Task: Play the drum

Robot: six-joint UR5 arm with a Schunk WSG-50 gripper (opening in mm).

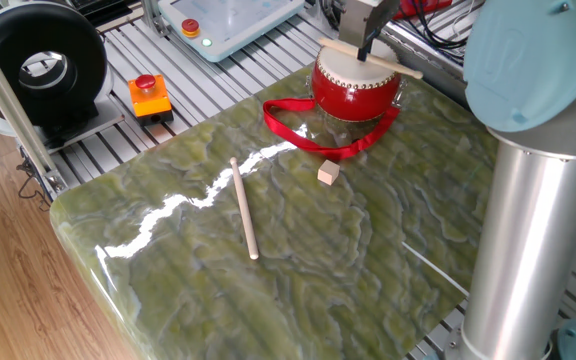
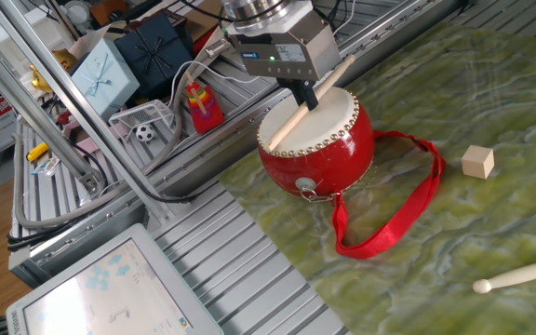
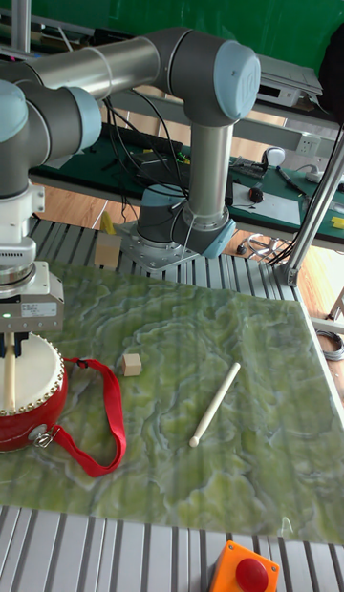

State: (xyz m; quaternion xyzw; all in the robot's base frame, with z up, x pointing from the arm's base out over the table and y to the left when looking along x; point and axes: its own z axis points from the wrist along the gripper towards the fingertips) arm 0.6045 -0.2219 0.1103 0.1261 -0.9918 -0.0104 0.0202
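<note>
The drum (image 1: 356, 92) has a glossy red body and a cream skin, and stands at the far edge of the green mat; it also shows in the other fixed view as drum (image 2: 328, 140) and in the tall view as drum (image 3: 31, 393). Its red ribbon strap (image 2: 394, 212) trails over the mat. My gripper (image 2: 307, 96) hangs right over the skin, shut on a wooden drumstick (image 2: 285, 125) that lies slanted across the drum top. That gripper (image 1: 366, 50) and gripper (image 3: 11, 349) show the same grasp.
A second drumstick (image 1: 243, 208) lies loose mid-mat, and a small wooden cube (image 1: 328, 173) sits near the ribbon. An orange box with a red button (image 1: 150, 95) stands on the slatted table beyond the mat. Boxes and cables (image 2: 128, 65) crowd the area behind the drum.
</note>
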